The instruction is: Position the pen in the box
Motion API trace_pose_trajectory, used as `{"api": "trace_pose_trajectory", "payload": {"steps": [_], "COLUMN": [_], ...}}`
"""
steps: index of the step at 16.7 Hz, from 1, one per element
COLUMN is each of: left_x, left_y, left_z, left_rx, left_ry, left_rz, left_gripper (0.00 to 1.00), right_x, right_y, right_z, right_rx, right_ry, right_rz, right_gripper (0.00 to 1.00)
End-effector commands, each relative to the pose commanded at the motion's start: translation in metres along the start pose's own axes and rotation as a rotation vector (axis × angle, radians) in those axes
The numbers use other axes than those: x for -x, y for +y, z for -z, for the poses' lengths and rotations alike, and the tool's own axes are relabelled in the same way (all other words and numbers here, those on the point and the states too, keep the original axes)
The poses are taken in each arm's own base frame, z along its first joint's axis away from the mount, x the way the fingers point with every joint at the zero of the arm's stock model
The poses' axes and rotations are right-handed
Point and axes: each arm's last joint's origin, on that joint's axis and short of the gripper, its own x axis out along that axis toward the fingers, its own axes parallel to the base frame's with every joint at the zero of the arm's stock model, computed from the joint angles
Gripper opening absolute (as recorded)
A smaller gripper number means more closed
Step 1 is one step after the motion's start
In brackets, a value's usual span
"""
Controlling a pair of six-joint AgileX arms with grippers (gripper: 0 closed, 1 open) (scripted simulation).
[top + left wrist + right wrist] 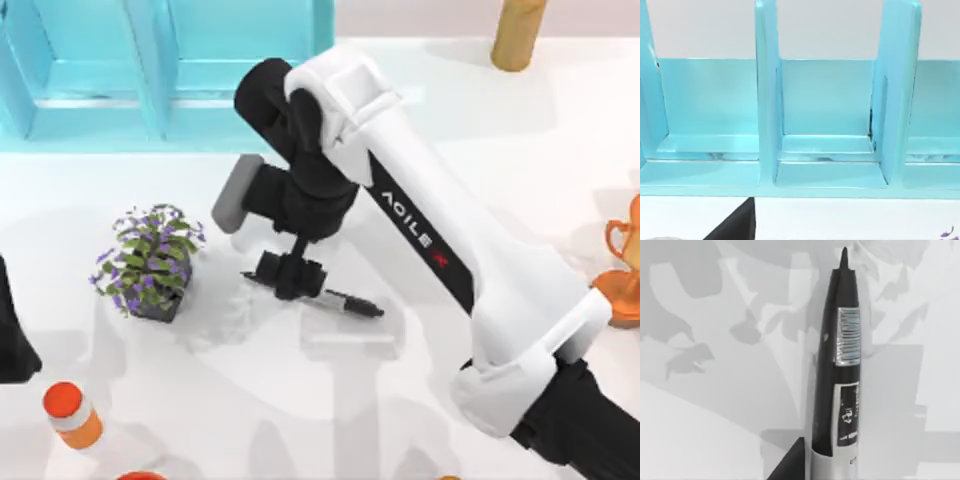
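The pen (348, 302) lies on the white table near the middle, its dark end pointing right. My right gripper (291, 274) reaches down over the pen's left part and looks shut on the pen. Up close, the pen (840, 365) shows a black cap, a pointed tip and a printed grey barrel, with one dark finger (790, 465) against its side. The box (165, 70) is a light blue divided bin at the back left; its compartments (827, 115) stand open. My left arm (12, 335) is parked at the left edge.
A potted plant (150, 262) with purple flowers stands left of the pen. An orange bottle (72, 412) is at the front left, a tan bottle (515, 35) at the back right, and an orange cup (625, 265) at the right edge.
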Motion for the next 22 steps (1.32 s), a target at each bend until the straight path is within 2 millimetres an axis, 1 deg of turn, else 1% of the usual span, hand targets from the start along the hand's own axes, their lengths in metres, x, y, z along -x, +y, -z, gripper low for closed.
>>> {"api": "trace_pose_trajectory", "payload": {"steps": [6,7,14,15,17,18,22], "left_x": [0.0,0.0,0.0,0.0,0.0,0.0,0.0], "left_y": [0.0,0.0,0.0,0.0,0.0,0.0,0.0], "left_z": [0.0,0.0,0.0,0.0,0.0,0.0,0.0], "left_rx": [0.0,0.0,0.0,0.0,0.0,0.0,0.0], "left_ry": [0.0,0.0,0.0,0.0,0.0,0.0,0.0], "left_rz": [0.0,0.0,0.0,0.0,0.0,0.0,0.0], "left_gripper": [1.0,1.0,1.0,1.0,1.0,1.0,1.0], "right_x": [0.0,0.0,0.0,0.032,0.036,0.042,0.074], "right_y": [0.0,0.0,0.0,-0.016,-0.016,-0.015,-0.014], "right_z": [0.0,0.0,0.0,-0.007,-0.008,-0.009,-0.014], "right_rx": [0.0,0.0,0.0,0.022,0.024,0.026,0.024], "right_ry": [0.0,0.0,0.0,-0.136,-0.141,-0.148,-0.156], "right_rz": [0.0,0.0,0.0,0.144,0.146,0.15,0.154], "right_gripper": [0.02,0.0,0.0,0.0,0.0,0.0,0.0]}}
